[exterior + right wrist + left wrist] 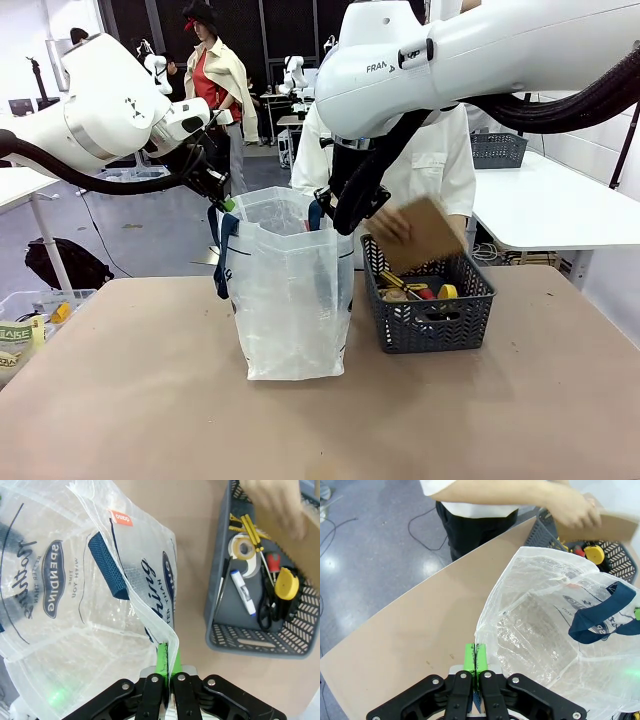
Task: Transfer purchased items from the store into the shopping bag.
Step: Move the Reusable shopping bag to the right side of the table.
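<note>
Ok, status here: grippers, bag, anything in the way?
Left gripper shut on shopping bag rim. Right gripper shut on opposite rim, mouth held open. Person's hand holding brown card over basket.

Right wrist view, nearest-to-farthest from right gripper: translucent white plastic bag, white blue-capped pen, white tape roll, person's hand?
1. Translucent white plastic bag, pinched in right gripper.
2. White blue-capped pen, in dark grey basket.
3. White tape roll, beyond.
4. Person's hand, far end.
</note>
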`<state>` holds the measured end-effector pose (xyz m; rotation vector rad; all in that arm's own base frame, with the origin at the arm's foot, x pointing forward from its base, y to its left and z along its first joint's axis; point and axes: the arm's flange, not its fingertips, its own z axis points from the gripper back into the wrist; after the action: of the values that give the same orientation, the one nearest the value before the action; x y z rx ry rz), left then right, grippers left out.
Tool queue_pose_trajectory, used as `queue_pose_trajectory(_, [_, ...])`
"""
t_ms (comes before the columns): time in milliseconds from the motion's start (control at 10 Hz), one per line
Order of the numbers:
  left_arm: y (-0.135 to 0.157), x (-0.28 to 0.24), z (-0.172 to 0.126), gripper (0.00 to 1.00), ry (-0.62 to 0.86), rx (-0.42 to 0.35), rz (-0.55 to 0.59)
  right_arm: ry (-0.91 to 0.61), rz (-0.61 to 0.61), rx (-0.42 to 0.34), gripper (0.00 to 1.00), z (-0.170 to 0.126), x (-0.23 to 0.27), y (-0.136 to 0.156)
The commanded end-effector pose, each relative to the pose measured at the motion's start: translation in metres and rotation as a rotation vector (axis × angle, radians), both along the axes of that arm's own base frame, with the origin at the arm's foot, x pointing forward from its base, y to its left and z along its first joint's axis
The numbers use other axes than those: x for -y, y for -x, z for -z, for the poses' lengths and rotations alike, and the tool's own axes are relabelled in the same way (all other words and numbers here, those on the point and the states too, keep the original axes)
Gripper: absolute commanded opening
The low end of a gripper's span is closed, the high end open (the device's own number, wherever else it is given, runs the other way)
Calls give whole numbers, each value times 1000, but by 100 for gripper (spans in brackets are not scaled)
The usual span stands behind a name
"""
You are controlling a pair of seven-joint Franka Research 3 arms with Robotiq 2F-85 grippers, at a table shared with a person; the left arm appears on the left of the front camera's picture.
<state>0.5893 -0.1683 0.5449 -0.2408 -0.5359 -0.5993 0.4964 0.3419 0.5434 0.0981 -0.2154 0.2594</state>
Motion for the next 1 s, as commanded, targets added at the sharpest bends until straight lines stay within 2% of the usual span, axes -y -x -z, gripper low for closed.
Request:
queue_pose_trajectory(0, [0,-2,0,0,-4,0,-1,-12,0,1,0,-1,0,0])
queue_pose_trajectory(900, [0,-2,0,0,-4,0,-1,-12,0,1,0,-1,0,0])
